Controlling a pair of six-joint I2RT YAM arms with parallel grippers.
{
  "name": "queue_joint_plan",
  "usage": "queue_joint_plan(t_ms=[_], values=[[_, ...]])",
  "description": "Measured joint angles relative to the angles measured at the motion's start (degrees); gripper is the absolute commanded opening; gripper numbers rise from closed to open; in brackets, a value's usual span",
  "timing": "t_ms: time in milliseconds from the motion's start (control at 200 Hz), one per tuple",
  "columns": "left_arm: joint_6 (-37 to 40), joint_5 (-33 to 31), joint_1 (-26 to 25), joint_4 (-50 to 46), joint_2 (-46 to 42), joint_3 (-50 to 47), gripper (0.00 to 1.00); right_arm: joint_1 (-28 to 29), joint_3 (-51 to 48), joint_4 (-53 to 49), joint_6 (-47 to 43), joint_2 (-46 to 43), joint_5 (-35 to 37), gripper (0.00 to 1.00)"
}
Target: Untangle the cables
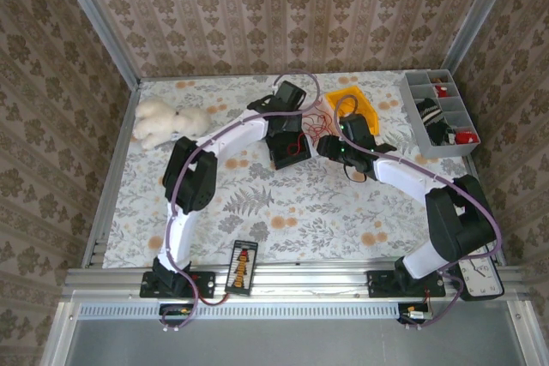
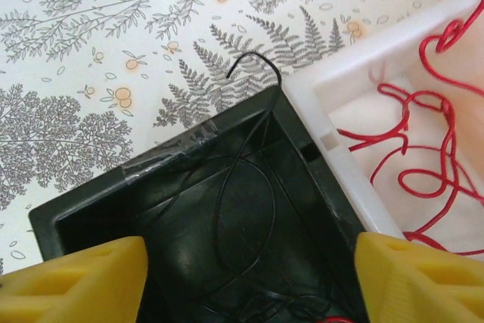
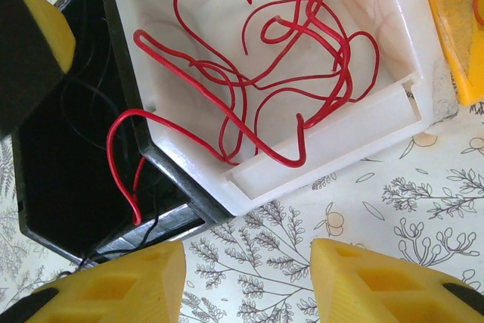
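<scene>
The cables lie as loose red loops (image 3: pixel 336 51) in a white bin (image 3: pixel 340 141), seen again in the left wrist view (image 2: pixel 451 134). One red strand (image 3: pixel 113 149) hangs over the rim into the adjoining black bin (image 3: pixel 68 156). Thin dark strands (image 2: pixel 217 217) coil on the floor of the black bin (image 2: pixel 91 209), and one end pokes over its corner. My left gripper (image 2: pixel 249 277) hovers open above the black bin with nothing between its yellow fingers. My right gripper (image 3: pixel 249 285) is open over the tablecloth, just short of the white bin's corner, and holds nothing.
An orange bin (image 1: pixel 353 102) stands to the right of the two bins. A white plush toy (image 1: pixel 163 122) lies at the back left. A grey compartment tray (image 1: pixel 442 113) holding small parts stands at the back right. A small abacus-like frame (image 1: pixel 243 267) rests on the near rail.
</scene>
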Motion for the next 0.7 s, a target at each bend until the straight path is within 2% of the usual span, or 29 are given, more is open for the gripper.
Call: queue_joint_plan(t_ms=[75,220,465,700], values=[[-0.09,0.42,0.11,1.60,-1.60,-1.16,0.87,0.00,-0.02,0.35,0.02,0.00,-0.11,0.48],[-2.64,1.05,0.52,4.35,-6.40,-4.35,0.85,0.00,0.02,1.09,-0.02,0.13,-2.29,0.48],[-12.37,-1.27,5.31,8.04,-18.36,-20.72,0.81,0.00,3.54,1.36,-0.52,4.85,-6.05,0.47],[-19.52,-4.15,7.30,6.14,-21.40,-30.56,0.81,0.00,8.24,0.57,-2.14,10.10,-7.63,0.47]])
